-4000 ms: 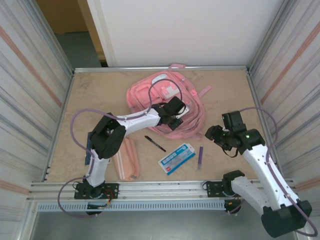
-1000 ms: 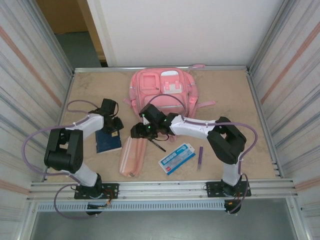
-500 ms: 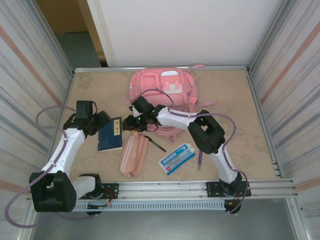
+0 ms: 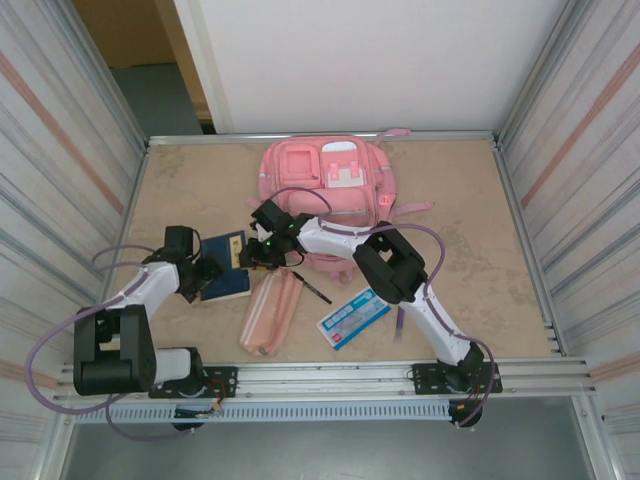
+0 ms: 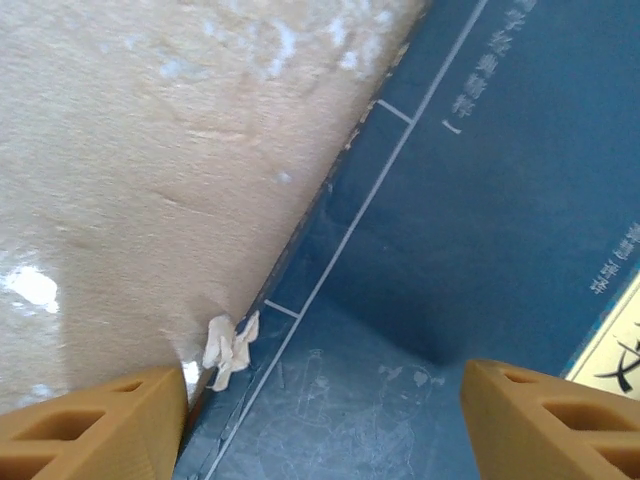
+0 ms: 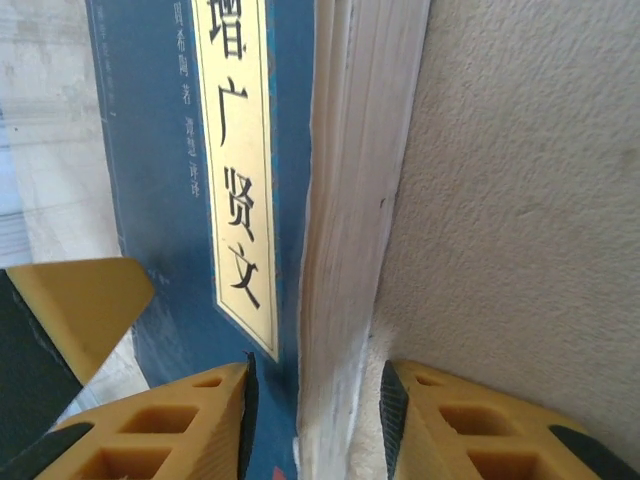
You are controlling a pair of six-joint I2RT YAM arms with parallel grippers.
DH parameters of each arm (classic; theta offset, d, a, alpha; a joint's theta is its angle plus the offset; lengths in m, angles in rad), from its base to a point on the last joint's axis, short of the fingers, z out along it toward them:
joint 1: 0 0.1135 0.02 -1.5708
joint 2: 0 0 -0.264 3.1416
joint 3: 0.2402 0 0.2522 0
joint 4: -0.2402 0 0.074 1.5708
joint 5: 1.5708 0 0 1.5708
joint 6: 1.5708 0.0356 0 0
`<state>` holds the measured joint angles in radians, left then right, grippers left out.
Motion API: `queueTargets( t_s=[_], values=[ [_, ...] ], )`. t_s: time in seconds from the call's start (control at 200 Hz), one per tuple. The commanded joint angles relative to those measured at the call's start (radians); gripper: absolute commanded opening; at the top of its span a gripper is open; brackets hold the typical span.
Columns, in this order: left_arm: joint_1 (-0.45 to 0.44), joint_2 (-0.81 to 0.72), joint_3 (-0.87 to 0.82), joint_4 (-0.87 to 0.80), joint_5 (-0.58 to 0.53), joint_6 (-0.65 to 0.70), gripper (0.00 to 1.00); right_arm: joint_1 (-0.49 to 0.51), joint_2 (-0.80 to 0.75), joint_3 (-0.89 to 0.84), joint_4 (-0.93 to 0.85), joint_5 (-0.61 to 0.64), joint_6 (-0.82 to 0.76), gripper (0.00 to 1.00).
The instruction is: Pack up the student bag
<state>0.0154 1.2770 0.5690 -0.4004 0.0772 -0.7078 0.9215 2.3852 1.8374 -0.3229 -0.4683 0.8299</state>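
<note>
A book point(image 4: 225, 270) by the backpack point(image 4: 325, 175) is straddled by the right gripper point(image 6: 315, 370), grip unclear, and the spread-fingered left gripper point(image 5: 322, 385).

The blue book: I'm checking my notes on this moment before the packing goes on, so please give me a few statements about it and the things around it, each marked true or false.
1. The blue book lies on the table, outside the student bag. True.
2. The left tool is shut on the book. False: its fingers stand wide apart, one over the table and one over the cover.
3. The right tool straddles the book's page edge. True.
4. The pencil case is inside the bag. False: it lies on the table, nearer the arms' bases than the book.
</note>
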Motion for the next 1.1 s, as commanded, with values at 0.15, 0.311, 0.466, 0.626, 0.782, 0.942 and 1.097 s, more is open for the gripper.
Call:
queueTargets(
  t_s=[0.15, 0.311, 0.466, 0.626, 0.782, 0.942, 1.097],
  values=[
    [-0.157, -0.131, -0.098, 0.008, 0.089, -0.115, 0.73, -0.044, 0.034, 0.004, -0.105, -0.009, -0.058, 0.24],
    [-0.124, -0.273, -0.084, -0.042, 0.014, 0.016, 0.76, -0.08, 0.027, -0.002, -0.112, -0.069, -0.124, 0.21],
    [-0.047, -0.283, -0.127, 0.009, 0.024, 0.043, 0.78, -0.099, 0.045, 0.031, -0.126, -0.149, -0.161, 0.2],
    [-0.022, -0.127, -0.157, 0.22, 0.188, 0.098, 0.73, -0.101, 0.083, 0.031, -0.124, -0.191, -0.184, 0.16],
    [-0.012, 0.042, -0.107, 0.306, 0.353, 0.163, 0.66, -0.093, 0.093, 0.031, -0.113, -0.198, -0.19, 0.16],
    [-0.015, -0.01, -0.115, 0.383, 0.47, 0.12, 0.64, -0.086, 0.082, 0.023, -0.099, -0.218, -0.183, 0.15],
    [-0.031, -0.123, -0.092, 0.348, 0.485, 0.097, 0.64, -0.085, 0.084, 0.019, -0.066, -0.251, -0.159, 0.14]
  ],
)
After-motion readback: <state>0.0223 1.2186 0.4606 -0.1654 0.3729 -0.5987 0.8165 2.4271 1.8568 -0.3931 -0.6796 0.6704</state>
